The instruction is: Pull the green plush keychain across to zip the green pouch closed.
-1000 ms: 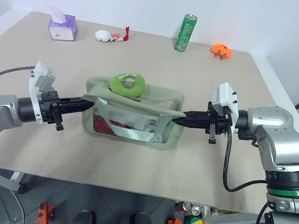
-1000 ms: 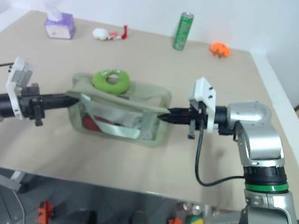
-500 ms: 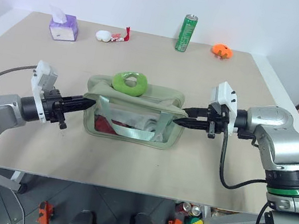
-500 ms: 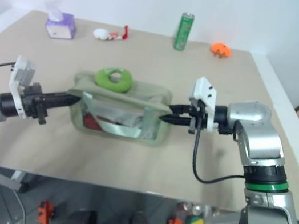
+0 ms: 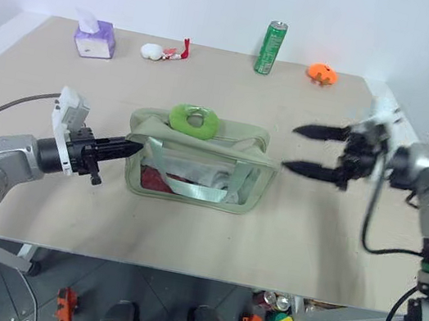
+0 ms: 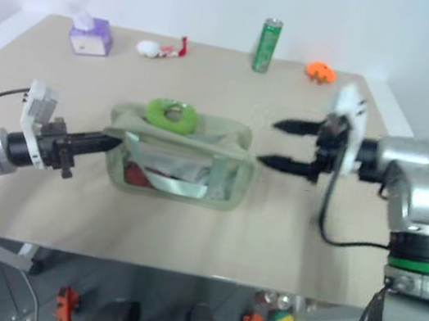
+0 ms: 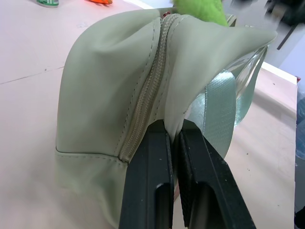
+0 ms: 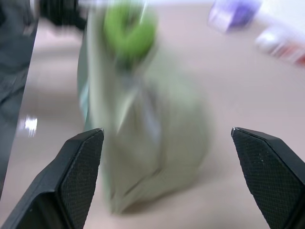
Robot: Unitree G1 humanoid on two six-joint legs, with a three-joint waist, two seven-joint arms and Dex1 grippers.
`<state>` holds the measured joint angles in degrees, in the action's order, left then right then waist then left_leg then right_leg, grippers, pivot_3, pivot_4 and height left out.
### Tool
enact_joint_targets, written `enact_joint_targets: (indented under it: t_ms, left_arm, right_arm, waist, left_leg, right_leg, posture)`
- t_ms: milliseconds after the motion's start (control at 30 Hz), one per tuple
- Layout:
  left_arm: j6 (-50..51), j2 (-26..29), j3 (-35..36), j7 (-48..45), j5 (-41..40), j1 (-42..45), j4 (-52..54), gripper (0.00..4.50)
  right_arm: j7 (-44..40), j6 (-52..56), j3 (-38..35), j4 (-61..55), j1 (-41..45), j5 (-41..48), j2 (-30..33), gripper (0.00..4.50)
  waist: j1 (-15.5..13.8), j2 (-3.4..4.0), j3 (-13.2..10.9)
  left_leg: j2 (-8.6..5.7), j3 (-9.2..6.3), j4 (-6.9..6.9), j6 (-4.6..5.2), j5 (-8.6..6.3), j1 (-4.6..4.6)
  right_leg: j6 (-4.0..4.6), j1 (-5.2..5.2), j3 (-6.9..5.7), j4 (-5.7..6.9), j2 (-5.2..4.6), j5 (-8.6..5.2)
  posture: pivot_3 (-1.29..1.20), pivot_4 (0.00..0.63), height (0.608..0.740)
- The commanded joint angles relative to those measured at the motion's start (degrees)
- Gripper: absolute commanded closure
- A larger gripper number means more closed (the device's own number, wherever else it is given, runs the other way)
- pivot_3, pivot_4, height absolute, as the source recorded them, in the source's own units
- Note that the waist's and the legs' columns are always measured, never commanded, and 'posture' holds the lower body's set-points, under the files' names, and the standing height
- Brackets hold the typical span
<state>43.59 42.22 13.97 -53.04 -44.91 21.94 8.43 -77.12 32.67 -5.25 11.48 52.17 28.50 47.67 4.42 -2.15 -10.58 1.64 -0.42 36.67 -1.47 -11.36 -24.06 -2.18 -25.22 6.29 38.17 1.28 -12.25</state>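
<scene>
The green pouch [image 5: 195, 175] stands on the table's middle, with clear side panels and pale strap handles. The green plush keychain [image 5: 193, 119] lies on its top, left of centre. My left gripper [image 5: 134, 146] is shut on the pouch's left end; in the left wrist view its fingers [image 7: 147, 157] pinch the fabric beside the zipper seam of the pouch [image 7: 109, 90]. My right gripper [image 5: 291, 147] hangs open, its jaws wide apart, off the pouch's right end and slightly above it, touching nothing. From the right wrist, the pouch [image 8: 147, 143] and keychain [image 8: 128, 28] lie beyond the spread fingers.
Along the far edge stand a purple tissue box [image 5: 95, 38], a small white and red item [image 5: 159, 52], a tall green can [image 5: 270, 47] and an orange object [image 5: 322, 73]. Bare tabletop [image 5: 327, 230] surrounds the pouch.
My right gripper has let go of the pouch's right end, opened wide and moved up and to the right. The left gripper keeps its hold in place.
</scene>
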Motion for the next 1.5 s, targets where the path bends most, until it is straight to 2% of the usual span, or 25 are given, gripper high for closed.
enact_joint_targets:
  t_ms: [33, 267, 533, 800, 1033, 1500]
  left_arm:
    - [-1.46, 0.12, 0.98, -0.67, -0.33, 0.62, 1.12, 4.50]
    - [-1.50, 0.03, 0.86, -0.61, -0.34, 0.21, 1.78, 4.50]
    - [-1.17, -0.59, 0.73, 0.21, -0.70, 0.16, 2.92, 4.50]
    - [-0.93, -0.71, 1.03, 0.40, -1.06, 0.11, 3.24, 4.50]
    - [-0.83, -1.02, 0.72, 0.46, -1.10, 0.80, 3.04, 4.50]
    - [-0.90, -1.68, 0.79, 0.50, -1.24, 0.98, 3.06, 4.50]
  right_arm:
    - [5.12, 0.53, -1.78, 1.03, 4.88, 1.74, -4.16, 0.03]
    - [14.94, -3.28, 7.28, 1.34, 8.83, -6.99, -15.29, 0.03]
    - [14.58, -5.43, 11.51, 3.75, 11.18, -9.62, -20.57, 0.03]
    - [11.69, -6.59, 13.98, 0.82, 10.30, -10.24, -21.58, 0.03]
    - [15.09, -15.47, 19.05, -0.81, 10.76, -19.54, -21.49, 0.03]
    - [18.22, -18.97, 19.03, -1.79, 14.79, -23.83, -22.14, 0.03]
  waist:
    - [0.20, 0.00, 0.01]
    - [0.22, 0.00, 0.00]
    - [-0.08, 0.01, 0.00]
    - [-0.06, 0.01, -0.01]
    - [-0.06, 0.01, -0.01]
    - [-0.07, 0.01, -0.01]
  left_leg:
    - [0.01, 0.01, -0.01, 0.00, 0.00, 0.03]
    - [0.12, -0.06, -0.01, 0.01, 0.01, -0.02]
    - [0.00, -0.09, -0.06, 0.00, 0.00, -0.21]
    - [0.03, -0.12, -0.04, 0.01, 0.00, -0.18]
    - [0.03, -0.12, -0.04, 0.00, 0.00, -0.18]
    - [0.01, -0.13, -0.04, 0.00, 0.00, -0.18]
  right_leg:
    - [0.02, 0.00, 0.00, 0.00, 0.01, 0.01]
    - [0.07, -0.03, 0.03, 0.03, 0.19, 0.06]
    - [-0.01, -0.09, 0.03, -0.02, 0.01, -0.03]
    - [0.01, -0.09, -0.05, 0.00, 0.04, -0.01]
    - [0.01, -0.09, -0.07, -0.01, 0.04, -0.02]
    - [0.02, -0.08, -0.10, -0.01, -0.01, -0.03]
  posture:
    - [0.00, 0.150, 0.740]
    - [0.00, 0.150, 0.740]
    - [0.00, 0.150, 0.740]
    - [0.00, 0.150, 0.740]
    - [0.00, 0.150, 0.740]
    - [0.00, 0.150, 0.740]
